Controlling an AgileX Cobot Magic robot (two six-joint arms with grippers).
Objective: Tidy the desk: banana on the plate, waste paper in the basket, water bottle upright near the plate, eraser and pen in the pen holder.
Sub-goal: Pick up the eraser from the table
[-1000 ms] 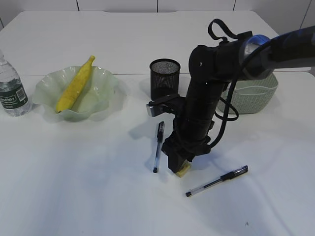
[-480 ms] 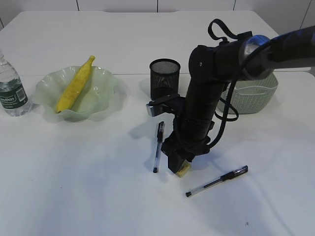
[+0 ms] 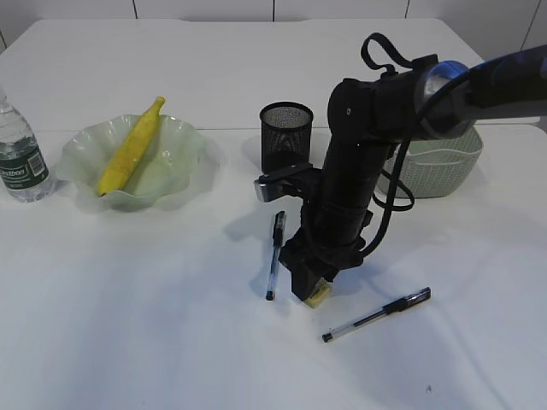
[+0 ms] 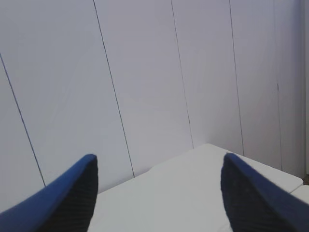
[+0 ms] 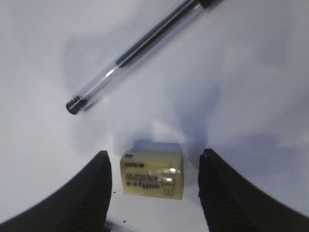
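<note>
Exterior view: the right arm (image 3: pixel 359 162) is reaching down at the table's middle, its gripper (image 3: pixel 312 286) standing over the yellow eraser (image 3: pixel 318 295), which is lying on the white table (image 3: pixel 154 325) and peeking out below the jaws. Whether the jaws are touching it is not showing from here. One pen (image 3: pixel 274 254) is lying just left of the eraser, long axis running near to far, cap end pointing toward the mesh pen holder (image 3: pixel 285 135). A second pen (image 3: pixel 377 314) is lying to the right and nearer the camera, slanting up to the right. The banana (image 3: pixel 130 147) is lying in the green plate (image 3: pixel 184 184), stem end pointing up-right. The water bottle (image 3: pixel 19 149) is standing upright just left of the plate. The basket (image 3: pixel 449 166) is sitting behind the arm at right. The left arm is not showing here.

Left wrist view: only the left gripper (image 4: pixel 159 193) is showing, its blue fingers (image 4: pixel 67 193) spread wide, holding nothing, aimed at a panelled wall (image 4: pixel 145 87) and a table edge.

Right wrist view: this one is settling the gap. The eraser (image 5: pixel 153 175) is lying between the spread fingers (image 5: pixel 99 191), long axis crosswise, clear space on both sides, nothing gripped. The clear pen (image 5: pixel 140 48) is lying beyond, slanting, butt end pointing lower left
</note>
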